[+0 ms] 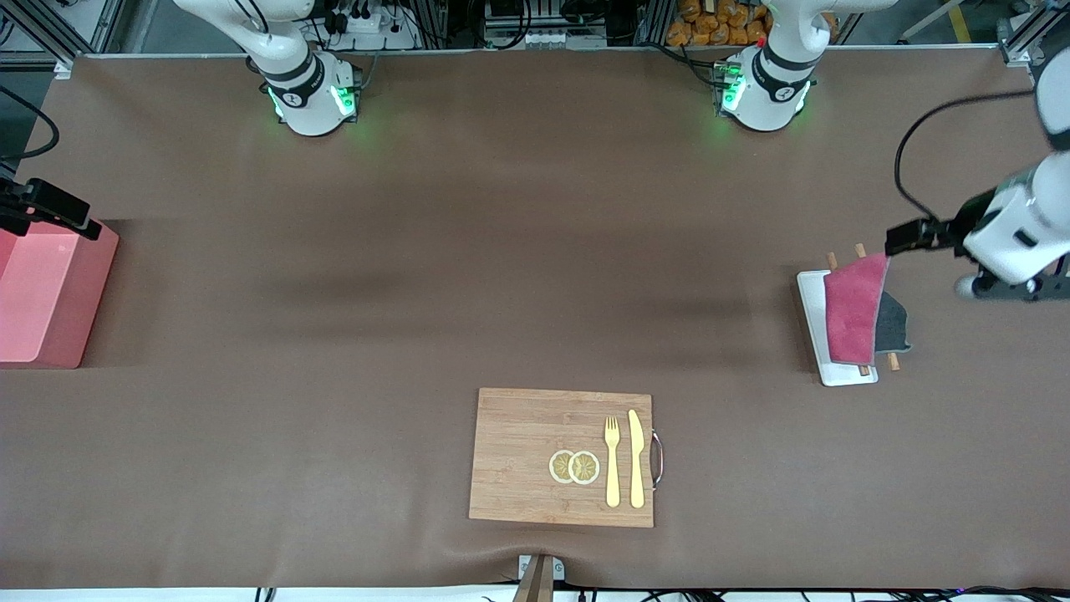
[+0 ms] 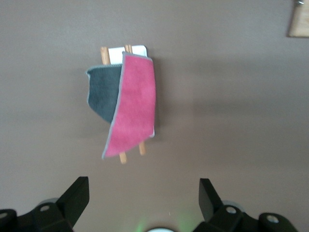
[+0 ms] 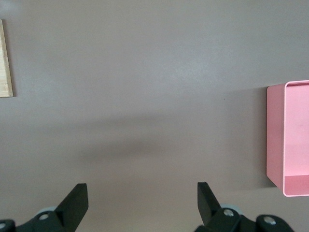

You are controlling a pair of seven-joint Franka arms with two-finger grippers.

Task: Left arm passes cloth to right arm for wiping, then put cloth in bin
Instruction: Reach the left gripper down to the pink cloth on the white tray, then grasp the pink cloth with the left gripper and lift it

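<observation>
The magenta-red cloth [image 1: 853, 313] lies over a white tray [image 1: 846, 374] toward the left arm's end of the table, on top of two wooden sticks and a dark grey cloth [image 1: 893, 326]. It also shows in the left wrist view [image 2: 133, 108]. My left gripper [image 1: 1007, 291] is open and empty, up in the air beside the tray; its own view [image 2: 143, 193] shows the fingers wide apart, short of the cloth. The pink bin [image 1: 50, 293] stands at the right arm's end. My right gripper [image 3: 142, 203] is open and empty over bare table beside the bin [image 3: 294, 140].
A wooden cutting board [image 1: 535, 456] lies near the front edge at mid table. It carries a yellow fork [image 1: 612, 460], a yellow knife [image 1: 636, 458] and two lemon slices [image 1: 575, 466]. A brown mat covers the table.
</observation>
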